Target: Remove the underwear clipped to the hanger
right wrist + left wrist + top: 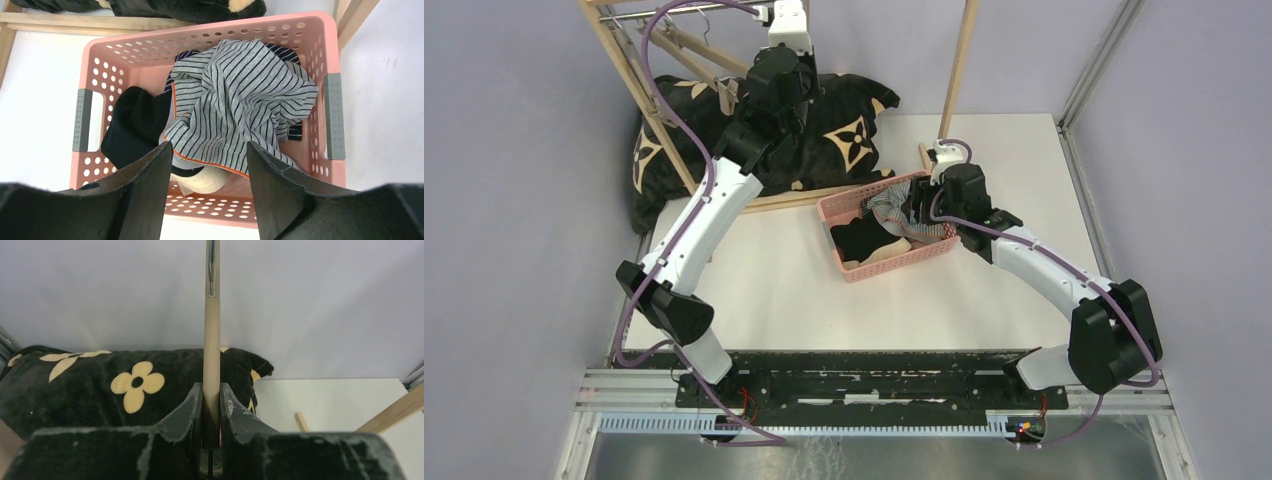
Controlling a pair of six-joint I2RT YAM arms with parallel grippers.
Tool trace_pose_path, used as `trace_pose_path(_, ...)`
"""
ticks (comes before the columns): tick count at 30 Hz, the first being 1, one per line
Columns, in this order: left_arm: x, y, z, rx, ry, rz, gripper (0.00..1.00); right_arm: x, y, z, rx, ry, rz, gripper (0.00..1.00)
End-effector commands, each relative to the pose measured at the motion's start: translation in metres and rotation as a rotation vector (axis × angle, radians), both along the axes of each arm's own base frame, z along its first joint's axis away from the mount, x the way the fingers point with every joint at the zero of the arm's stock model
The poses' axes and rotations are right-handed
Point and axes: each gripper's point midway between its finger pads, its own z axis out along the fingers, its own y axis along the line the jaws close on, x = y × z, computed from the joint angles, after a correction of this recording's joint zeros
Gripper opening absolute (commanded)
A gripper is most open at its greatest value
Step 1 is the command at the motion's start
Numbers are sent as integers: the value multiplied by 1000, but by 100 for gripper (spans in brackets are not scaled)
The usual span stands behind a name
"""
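The grey-and-white striped underwear [240,110] with orange trim lies on top in the pink basket [320,30], over the plain black pair [137,122]; a bit of the navy pair [295,134] shows beneath. The same pile shows in the top view [889,215]. My right gripper [209,150] is open and empty just above the basket. My left gripper [211,390] is shut on the wooden bar of the hanger [212,340], up by the wooden rack [639,70]. No cloth hangs from the bar in view.
A black blanket with cream flowers [844,130] lies at the back under the rack. A wooden post [957,70] stands behind the basket. A cream cloth [202,180] lies at the basket's near end. White table [764,290] spreads in front.
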Motion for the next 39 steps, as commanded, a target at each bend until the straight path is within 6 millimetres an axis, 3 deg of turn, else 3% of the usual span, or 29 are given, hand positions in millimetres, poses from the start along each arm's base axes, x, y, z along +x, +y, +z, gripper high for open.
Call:
trace_pose_path(1,5,11,20,9,-34,36,13,4,1,26,21,-86,-3,64)
trace_pose_path(7,3,8,5,-9,-6,-1,17,5,0,22,14,-84,-7,64)
trace_pose_path(11,-7,4,-5,-25,3,-47,34,6,0,22,16,-85,-6,64)
trace_pose_path(16,-21,0,-7,-42,12,-112,40,5,1,25,32,-93,-11,64)
trace_pose_path(26,-51,14,20,-106,-103,-135,67,2,7,19,44,-80,22,65)
trace_pose_path(32,-69,16,51,-122,-212,-188,95,-1,12,23,61,-90,57,64)
trace_pose_path(34,-78,17,63,-125,-243,-209,100,-2,13,24,64,-93,62,64)
trace_pose_path(39,-102,23,80,-138,-287,-250,99,-3,12,24,50,-103,61,64)
